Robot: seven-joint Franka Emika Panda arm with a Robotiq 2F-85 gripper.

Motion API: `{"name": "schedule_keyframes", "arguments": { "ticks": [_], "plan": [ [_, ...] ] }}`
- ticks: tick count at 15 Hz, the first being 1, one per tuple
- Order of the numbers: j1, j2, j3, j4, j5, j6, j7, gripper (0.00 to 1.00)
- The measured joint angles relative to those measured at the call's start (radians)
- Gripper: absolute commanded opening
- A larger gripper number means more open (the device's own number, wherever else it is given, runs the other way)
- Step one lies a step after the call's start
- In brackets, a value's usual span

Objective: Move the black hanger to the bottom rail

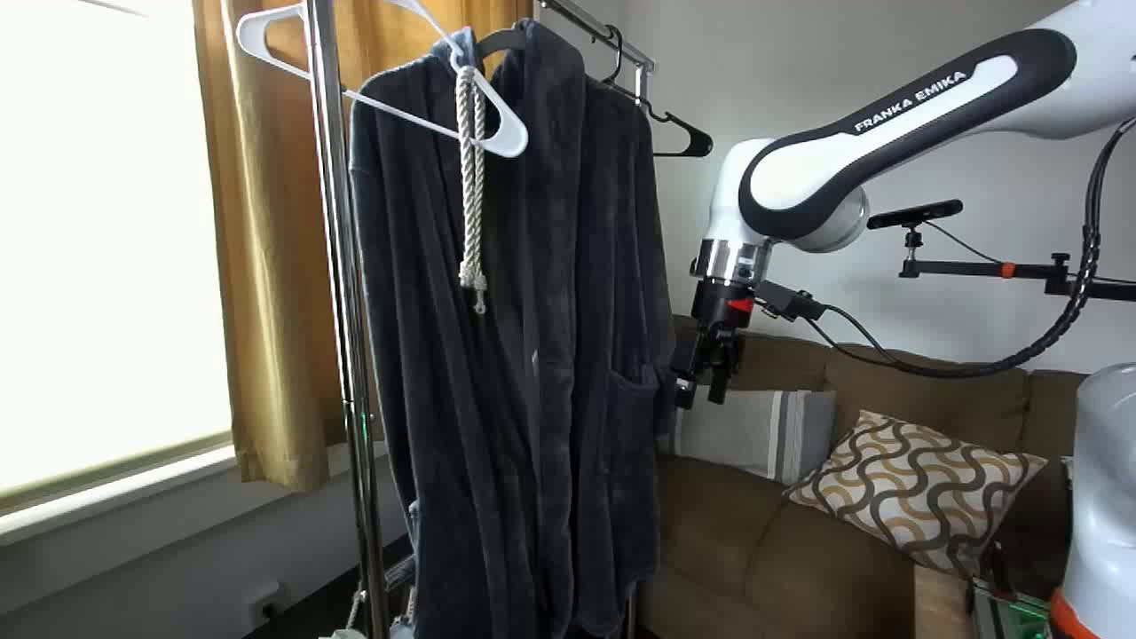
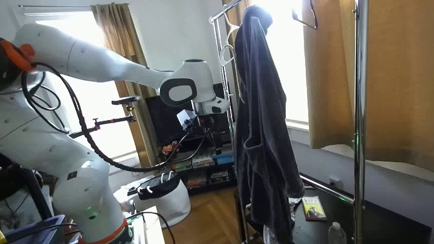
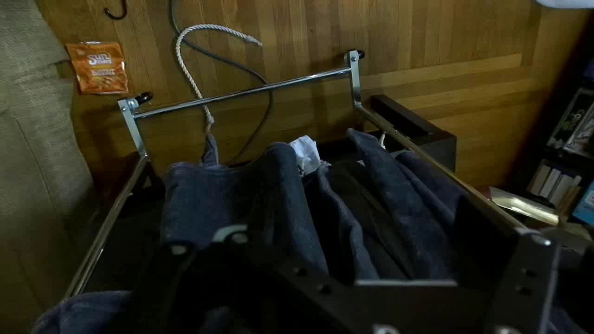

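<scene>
Room: wood floor (image 2: pixel 210 217), pale wall (image 1: pixel 763 71), gold curtains (image 1: pixel 266 266).
Sofa (image 1: pixel 710 524): brown, far side, partly hidden by robe (image 1: pixel 586 266).
Rack (image 2: pixel 360 101): chrome, top of near post (image 1: pixel 333 177) out of frame.
Arm (image 1: pixel 905 106): white, base cut off in an exterior view.
Worktop (image 2: pixel 386 220): black, under rack, part out of frame.
Robe: dark gray, hung on rack, blocks some worktop.
Low rail (image 2: pixel 327 189): far end behind robe.
Black hanger (image 1: pixel 688 138): on top rail (image 1: pixel 586 24), right of robe, one side hidden behind it; top cut off in an exterior view.
Hand (image 1: pixel 701 395): pointing down beside robe, fingers apart; touching robe or not, cannot tell.
Bottle (image 2: pixel 336 234): clear, base out of frame.
</scene>
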Motion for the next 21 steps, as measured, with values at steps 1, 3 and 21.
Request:
{"name": "schedule_keyframes", "arguments": {
  "ticks": [1,3,21],
  "plan": [
    [0.000,0.001,0.000,0.000,0.000,0.000,0.000,1.00],
    [0.000,0.001,0.000,0.000,0.000,0.000,0.000,1.00],
    [-0.139,-0.212,0.010,0.059,-0.080,0.116,0.037,1.00]
  ]
}}
